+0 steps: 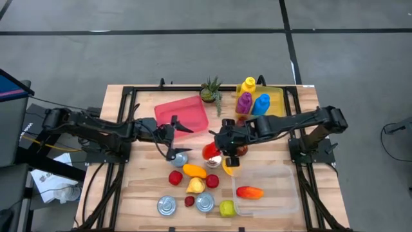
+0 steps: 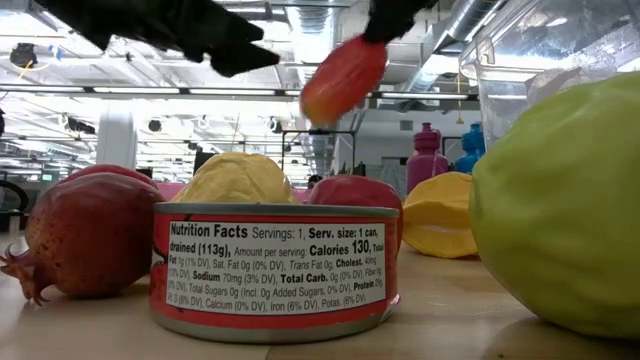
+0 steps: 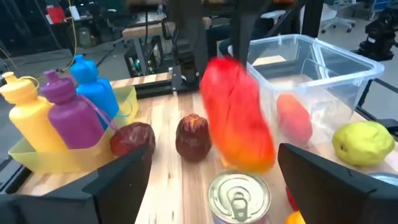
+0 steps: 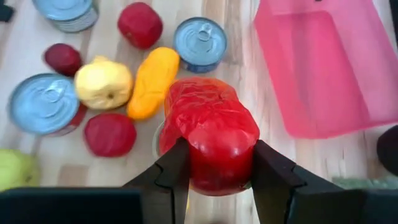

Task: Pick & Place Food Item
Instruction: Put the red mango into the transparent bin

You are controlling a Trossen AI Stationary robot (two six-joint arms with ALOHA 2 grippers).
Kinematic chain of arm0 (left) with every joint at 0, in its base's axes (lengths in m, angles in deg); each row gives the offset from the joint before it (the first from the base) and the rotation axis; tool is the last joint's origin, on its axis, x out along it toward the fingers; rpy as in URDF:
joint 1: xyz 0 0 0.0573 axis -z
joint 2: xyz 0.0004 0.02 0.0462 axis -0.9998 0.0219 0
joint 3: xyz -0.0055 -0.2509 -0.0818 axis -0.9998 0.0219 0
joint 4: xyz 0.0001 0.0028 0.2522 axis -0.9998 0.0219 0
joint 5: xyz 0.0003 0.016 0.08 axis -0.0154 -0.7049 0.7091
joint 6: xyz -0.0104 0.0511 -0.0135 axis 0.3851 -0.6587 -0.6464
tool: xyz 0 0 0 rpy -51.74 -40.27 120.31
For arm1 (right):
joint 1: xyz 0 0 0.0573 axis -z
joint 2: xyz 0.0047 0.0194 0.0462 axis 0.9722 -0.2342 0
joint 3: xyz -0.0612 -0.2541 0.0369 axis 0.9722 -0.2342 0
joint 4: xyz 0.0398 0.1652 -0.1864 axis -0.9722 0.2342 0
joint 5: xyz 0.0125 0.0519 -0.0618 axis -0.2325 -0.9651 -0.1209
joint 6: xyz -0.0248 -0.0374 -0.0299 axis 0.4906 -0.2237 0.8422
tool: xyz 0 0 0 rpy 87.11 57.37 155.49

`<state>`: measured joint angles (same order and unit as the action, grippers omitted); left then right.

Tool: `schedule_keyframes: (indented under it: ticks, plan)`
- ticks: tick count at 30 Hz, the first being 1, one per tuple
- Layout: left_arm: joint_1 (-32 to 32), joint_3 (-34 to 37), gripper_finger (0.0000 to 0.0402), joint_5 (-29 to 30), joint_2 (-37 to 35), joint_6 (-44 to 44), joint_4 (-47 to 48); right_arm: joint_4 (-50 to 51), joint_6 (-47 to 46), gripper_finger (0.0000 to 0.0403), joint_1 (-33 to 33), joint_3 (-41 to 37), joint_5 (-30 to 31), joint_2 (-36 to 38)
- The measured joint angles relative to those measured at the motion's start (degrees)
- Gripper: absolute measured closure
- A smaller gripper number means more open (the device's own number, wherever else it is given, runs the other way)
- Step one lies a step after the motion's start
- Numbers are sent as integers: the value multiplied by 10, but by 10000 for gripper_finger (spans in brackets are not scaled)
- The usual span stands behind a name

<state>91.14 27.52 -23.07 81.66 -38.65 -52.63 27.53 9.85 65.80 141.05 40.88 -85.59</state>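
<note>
A glossy red-and-orange food item (image 4: 211, 134) sits between my right gripper's (image 4: 214, 152) fingers near the table's middle (image 1: 211, 151). In the low view the item (image 2: 345, 75) hangs above the table. My left gripper (image 1: 179, 140) is open just left of it, above a silver can (image 3: 239, 196), and touches nothing. Its fingers (image 3: 118, 180) frame the item (image 3: 239, 118) in the left wrist view. Loose food lies on the table below: an orange oblong piece (image 4: 152, 81), a yellow fruit (image 4: 102, 84) and red pieces (image 4: 111, 134). My right gripper pinches the red food item by its two sides (image 4: 193, 158), one finger (image 4: 171, 171) on each side. The fingers reach in from the table's right, slanting down. The item is lifted clear of the table and sticks out beyond the fingertips.
A pink tray (image 1: 182, 113) lies toward the far edge, with a small plant (image 1: 210, 90) beside it. A yellow tray (image 1: 277, 100) holds three bottles. A clear bin (image 1: 283, 193) at the near right holds a red-orange item (image 1: 250, 192). Cans (image 1: 167, 206) and a green fruit (image 1: 226, 207) stand near the front.
</note>
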Motion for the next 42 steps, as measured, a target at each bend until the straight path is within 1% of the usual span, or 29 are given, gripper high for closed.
schedule_keyframes:
  ticks: [3, 6, 9, 13, 17, 24, 31, 33, 37, 42]
  plan:
    - [0, 29, 71, 0, 1, 5, -34, 60, -16, 281, -17, 36, 12, -1]
    - [-3, 58, 77, 1, 7, 11, -90, 127, -41, 281, -34, 89, 15, 0]
    - [-8, 80, 81, 6, 7, 15, -122, 197, -76, 282, -52, 138, 16, 0]
    - [-13, 82, 81, 6, 7, 17, -127, 271, -135, 282, -82, 184, 17, 0]
    - [-13, 82, 81, 6, 7, 17, -127, 336, -207, 282, -119, 206, 21, 0]
    - [-13, 82, 82, 6, 7, 18, -126, 404, -334, 282, -185, 207, 18, 0]
    - [-13, 82, 82, 6, 7, 18, -127, 407, -414, 282, -235, 200, 16, -4]
    - [-13, 82, 82, 6, 7, 18, -127, 406, -425, 282, -243, 182, 16, -5]
    - [-13, 82, 82, 6, 7, 18, -127, 391, -434, 282, -246, 123, 12, -5]
    - [-13, 82, 82, 6, 7, 19, -130, 320, -422, 282, -241, 54, -1, -5]
